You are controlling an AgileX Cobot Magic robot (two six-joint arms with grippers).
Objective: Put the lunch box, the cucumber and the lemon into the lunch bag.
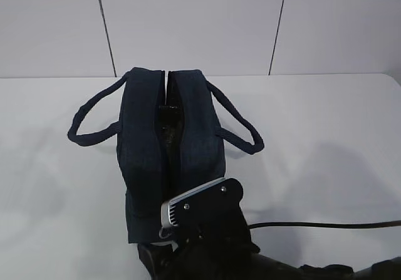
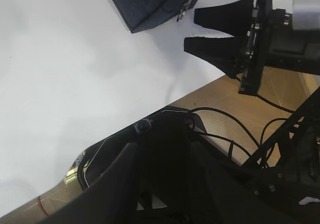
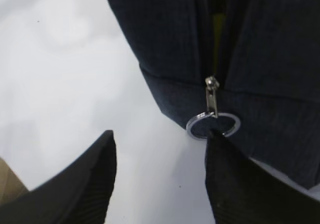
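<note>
Lunch bag (image 1: 164,148): centre of white worktop (image 1: 326,142), handles splayed sideways, top zipper parted along its length, presumably for loading; ring pull (image 3: 213,125) hangs at the near end. Right gripper (image 3: 160,176): partly open, empty, one finger beside the ring, likely placed to work the zipper. Left gripper: outside the high view. A yellow sliver (image 3: 217,31) shows in the slit, perhaps the lemon; lunch box and cucumber not discernible.

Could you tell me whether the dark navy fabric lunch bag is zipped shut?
Open: dark navy fabric lunch bag gapes along its top; metal ring pull hangs at one end.
</note>
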